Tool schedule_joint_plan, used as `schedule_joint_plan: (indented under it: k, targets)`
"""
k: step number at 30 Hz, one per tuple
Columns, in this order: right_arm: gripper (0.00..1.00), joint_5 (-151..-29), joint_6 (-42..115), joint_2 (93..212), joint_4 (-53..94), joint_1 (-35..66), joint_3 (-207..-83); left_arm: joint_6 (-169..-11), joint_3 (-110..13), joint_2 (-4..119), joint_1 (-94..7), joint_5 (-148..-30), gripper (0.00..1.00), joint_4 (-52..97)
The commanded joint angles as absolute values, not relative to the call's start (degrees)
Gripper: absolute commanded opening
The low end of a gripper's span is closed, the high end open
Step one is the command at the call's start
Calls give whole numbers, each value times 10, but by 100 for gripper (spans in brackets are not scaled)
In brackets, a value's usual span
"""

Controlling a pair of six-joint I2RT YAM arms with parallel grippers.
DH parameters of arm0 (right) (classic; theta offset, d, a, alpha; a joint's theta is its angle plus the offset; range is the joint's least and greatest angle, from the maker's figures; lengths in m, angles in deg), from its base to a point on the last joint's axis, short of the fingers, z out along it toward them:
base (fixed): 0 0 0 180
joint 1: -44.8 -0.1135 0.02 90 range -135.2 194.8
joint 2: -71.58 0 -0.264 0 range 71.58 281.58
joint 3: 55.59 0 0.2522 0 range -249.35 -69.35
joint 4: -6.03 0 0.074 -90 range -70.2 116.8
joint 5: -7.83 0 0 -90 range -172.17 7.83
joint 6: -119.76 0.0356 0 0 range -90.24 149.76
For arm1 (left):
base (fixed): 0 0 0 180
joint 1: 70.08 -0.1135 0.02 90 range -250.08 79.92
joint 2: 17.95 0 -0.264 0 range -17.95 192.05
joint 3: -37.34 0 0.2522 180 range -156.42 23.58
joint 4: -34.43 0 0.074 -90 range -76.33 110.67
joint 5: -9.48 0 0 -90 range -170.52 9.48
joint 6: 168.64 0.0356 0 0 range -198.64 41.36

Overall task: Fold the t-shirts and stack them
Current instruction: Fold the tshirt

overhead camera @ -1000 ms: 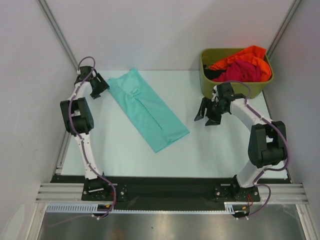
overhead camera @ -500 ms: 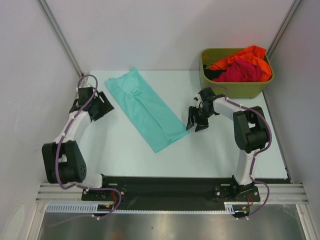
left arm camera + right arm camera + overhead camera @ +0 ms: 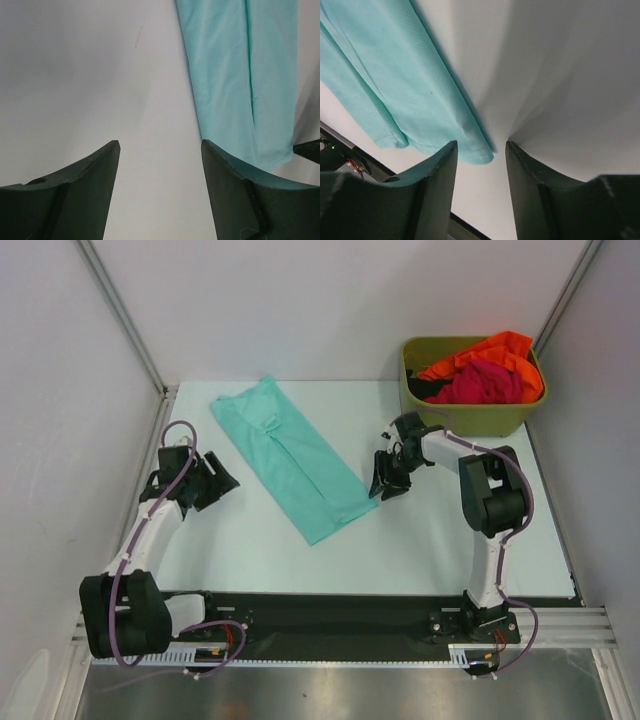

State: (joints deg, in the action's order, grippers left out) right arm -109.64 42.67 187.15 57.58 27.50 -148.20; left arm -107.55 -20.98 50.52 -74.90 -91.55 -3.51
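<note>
The teal t-shirt [image 3: 290, 455] lies folded into a long strip, running diagonally from the back left to the table's middle. My left gripper [image 3: 222, 483] is open and empty, raised over bare table left of the shirt; the shirt's near end shows in its wrist view [image 3: 235, 75]. My right gripper [image 3: 382, 486] is open just right of the strip's near corner, and the teal corner [image 3: 475, 152] lies between its jaws. The orange t-shirt [image 3: 490, 348] and the magenta-red t-shirt [image 3: 480, 382] are crumpled in the bin.
The olive-green bin [image 3: 470, 415] stands at the back right corner. White walls enclose the table on three sides. The black base rail [image 3: 330, 612] runs along the near edge.
My left arm has swung from the back left corner toward the near left, gripper now facing the shirt. My right gripper has moved down and slightly left, to the shirt's near corner.
</note>
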Motion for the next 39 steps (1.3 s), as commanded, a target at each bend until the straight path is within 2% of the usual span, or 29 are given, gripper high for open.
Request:
schedule_joint_plan:
  k: [1,6,8,12,13,21,27,28,30,33,34,37,39]
  targets:
    - [48,-1115,426,1899,564,269,-1507,-1099,-198,475,-738,-948,72,-27]
    - [38,-1107,425,1901,566,262,-1501,-1119,-186,463,-717,-959,71,-27]
    - [31,-1106,429,1899,564,263,-1494,-1119,-195,466,-717,-953,71,-39]
    - [9,-1112,443,1879,544,261,-1452,-1095,-235,490,-718,-934,72,-55]
    - [0,-1111,453,1871,541,259,-1442,-1092,-244,507,-718,-934,72,-54]
    - [0,-1071,530,1717,497,225,-1247,-1078,-298,549,-724,-924,72,-59]
    - [0,-1052,666,1576,453,64,-1117,-1062,-312,630,-772,-1008,70,10]
    - [7,-1048,682,1545,447,47,-1111,-1057,-322,649,-775,-1018,70,24]
    - [15,-1043,698,1521,439,25,-1107,-1034,-373,723,-780,-1043,69,33]
    - [34,-1036,682,1508,466,39,-1129,-1033,-446,821,-783,-1084,67,70]
    - [43,-1032,659,1508,477,47,-1136,-1040,-465,849,-783,-1100,66,98]
    - [53,-1040,625,1516,506,90,-1153,-1071,-544,923,-771,-1139,65,156]
    - [57,-1055,612,1524,506,116,-1158,-1074,-577,957,-754,-1132,66,170]
